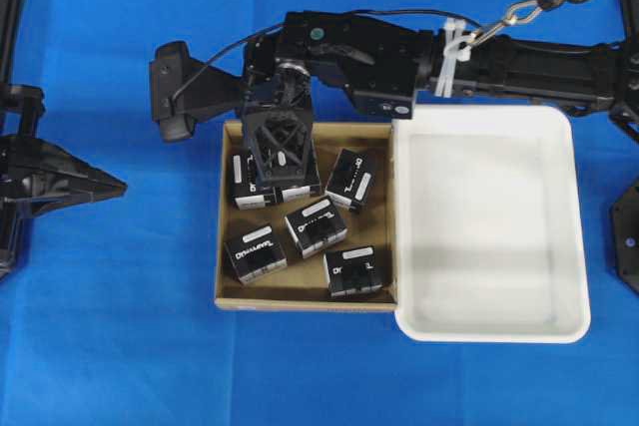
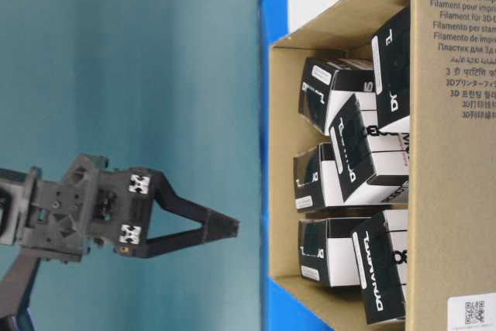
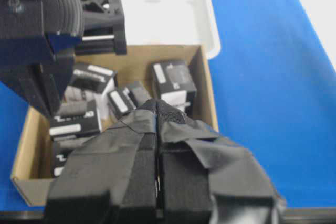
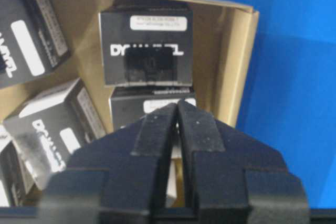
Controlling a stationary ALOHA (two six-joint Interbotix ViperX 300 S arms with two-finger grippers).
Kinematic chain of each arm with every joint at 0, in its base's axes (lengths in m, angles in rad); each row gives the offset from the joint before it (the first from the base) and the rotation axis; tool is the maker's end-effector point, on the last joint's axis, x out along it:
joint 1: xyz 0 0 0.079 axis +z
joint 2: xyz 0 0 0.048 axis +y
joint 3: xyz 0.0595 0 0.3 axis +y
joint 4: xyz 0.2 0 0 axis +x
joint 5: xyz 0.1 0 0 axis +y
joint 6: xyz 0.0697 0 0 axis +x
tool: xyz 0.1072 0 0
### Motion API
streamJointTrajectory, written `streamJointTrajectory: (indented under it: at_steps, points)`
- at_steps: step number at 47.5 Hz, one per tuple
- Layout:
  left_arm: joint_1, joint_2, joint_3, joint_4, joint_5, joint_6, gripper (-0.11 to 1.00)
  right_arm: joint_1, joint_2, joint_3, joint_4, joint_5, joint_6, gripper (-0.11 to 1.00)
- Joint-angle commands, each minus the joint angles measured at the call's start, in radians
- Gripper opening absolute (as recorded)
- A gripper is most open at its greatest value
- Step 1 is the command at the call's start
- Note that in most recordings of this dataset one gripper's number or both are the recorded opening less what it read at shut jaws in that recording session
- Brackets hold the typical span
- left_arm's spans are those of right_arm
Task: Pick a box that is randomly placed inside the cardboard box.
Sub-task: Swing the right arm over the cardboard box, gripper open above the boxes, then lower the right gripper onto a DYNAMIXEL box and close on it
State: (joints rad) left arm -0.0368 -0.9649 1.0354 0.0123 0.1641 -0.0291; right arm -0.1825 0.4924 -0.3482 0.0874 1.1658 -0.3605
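Observation:
The cardboard box (image 1: 231, 296) sits at the table's middle and holds several small black boxes with white labels, such as one (image 1: 255, 254) at the front left and one (image 1: 351, 179) at the back right. My right gripper (image 1: 281, 162) reaches across and points down over the carton's back left part, partly hiding a box (image 1: 248, 185) there. In the right wrist view it (image 4: 177, 104) is shut and empty above a box (image 4: 146, 45) near the carton wall (image 4: 231, 66). My left gripper (image 1: 112, 187) is shut and empty, left of the carton; it also shows in the left wrist view (image 3: 157, 103).
A white plastic tray (image 1: 489, 326) stands against the carton's right side, with the right arm (image 1: 519, 62) stretched along its back edge. The blue cloth (image 1: 110, 346) covers the table. In the table-level view the right gripper (image 2: 226, 229) hangs apart from the carton (image 2: 449, 191).

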Motion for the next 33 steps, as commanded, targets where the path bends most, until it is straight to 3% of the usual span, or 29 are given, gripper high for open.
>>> streamJointTrajectory:
  at_steps: [1,10,14,33]
  points:
    - [-0.002,0.008,-0.029,0.002,-0.005,-0.002,-0.06,0.003,0.015,-0.009,0.011,-0.005,-0.002,0.27]
    - [-0.002,0.009,-0.029,0.002,-0.005,-0.029,-0.06,0.006,0.028,-0.012,0.021,-0.025,0.002,0.80]
    - [-0.002,0.009,-0.029,0.002,-0.005,-0.041,-0.06,0.006,0.032,-0.014,0.048,-0.028,0.002,0.97]
    - [-0.002,0.009,-0.029,0.002,-0.005,-0.046,-0.06,0.028,0.072,-0.014,0.083,-0.048,0.003,1.00]
